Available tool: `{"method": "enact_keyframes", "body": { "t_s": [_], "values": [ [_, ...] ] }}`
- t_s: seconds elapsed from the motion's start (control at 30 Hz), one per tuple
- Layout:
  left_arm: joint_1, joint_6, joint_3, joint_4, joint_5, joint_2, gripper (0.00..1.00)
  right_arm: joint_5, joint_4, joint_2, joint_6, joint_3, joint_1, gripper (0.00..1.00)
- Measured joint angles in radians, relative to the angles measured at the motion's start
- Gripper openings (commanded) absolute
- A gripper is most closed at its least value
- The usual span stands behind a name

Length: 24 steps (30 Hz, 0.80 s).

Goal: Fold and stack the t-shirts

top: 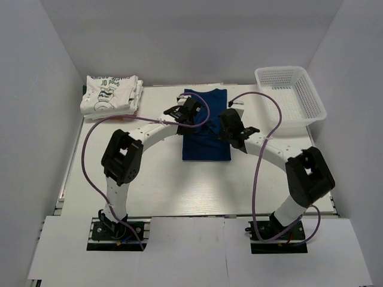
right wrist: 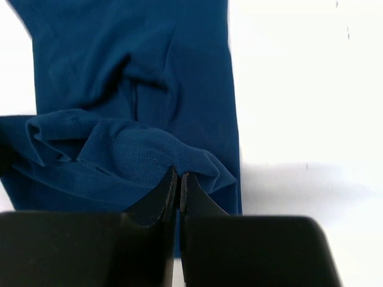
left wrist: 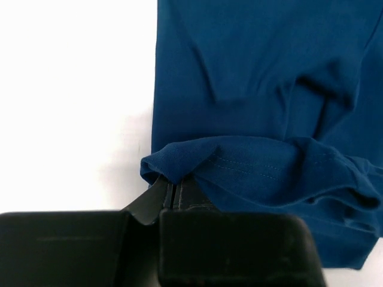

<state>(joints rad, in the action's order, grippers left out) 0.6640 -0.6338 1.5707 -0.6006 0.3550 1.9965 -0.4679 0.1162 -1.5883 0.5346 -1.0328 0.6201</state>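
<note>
A blue shirt (top: 206, 143) lies in the middle of the frame in the top view, folded into a narrow upright rectangle on the white table (top: 161, 185), with both arms reaching in over its upper half. In the left wrist view, the left gripper (left wrist: 173, 189) is clenched on a stitched edge of this shirt near its left side. The dark fingers (left wrist: 149, 204) are pressed together, and a fold of cloth is bunched and lifted over their tips. In the right wrist view, the right gripper (right wrist: 179, 179) is likewise pinched tight on a rumpled fold of the same cloth near the shirt's right edge, and the fabric spills to the left of its tips. A stack of folded white shirts (top: 111, 95) with dark print sits at the upper left of the top view, well apart from the blue one. A white mesh basket (top: 312, 95) stands at the upper right on the table's far corner.
</note>
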Motion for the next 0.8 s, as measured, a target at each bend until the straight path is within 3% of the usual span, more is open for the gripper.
{"method": "enact_keyframes", "body": {
  "t_s": [0.3,0.33,0.37,0.4,0.5,0.53,0.57,0.8],
  "values": [
    [-0.062,0.085,0.119,0.053,-0.071,0.135,0.0,0.048,-0.013,-0.175,-0.019,-0.143,-0.078,0.0],
    [-0.069,0.092,0.119,0.059,-0.081,0.14,0.05,0.056,-0.011,-0.19,-0.019,-0.158,-0.083,0.0],
    [-0.075,0.098,0.119,0.063,-0.091,0.143,0.31,0.063,-0.009,-0.205,-0.019,-0.173,-0.087,0.09],
    [-0.081,0.114,0.119,0.067,-0.1,0.144,0.51,0.07,-0.007,-0.218,-0.02,-0.187,-0.09,0.3],
    [-0.097,0.139,0.128,0.085,-0.121,0.147,0.92,0.077,0.002,-0.247,-0.018,-0.22,-0.098,0.59],
    [-0.101,0.15,0.142,0.086,-0.125,0.152,0.98,0.077,0.009,-0.249,-0.019,-0.226,-0.1,0.82],
    [-0.105,0.154,0.16,0.085,-0.129,0.158,1.0,0.076,0.014,-0.25,-0.02,-0.23,-0.101,0.9],
    [-0.125,0.177,0.203,0.069,-0.129,0.136,1.0,0.133,0.004,-0.19,-0.076,-0.195,-0.098,0.9]
  ]
}}
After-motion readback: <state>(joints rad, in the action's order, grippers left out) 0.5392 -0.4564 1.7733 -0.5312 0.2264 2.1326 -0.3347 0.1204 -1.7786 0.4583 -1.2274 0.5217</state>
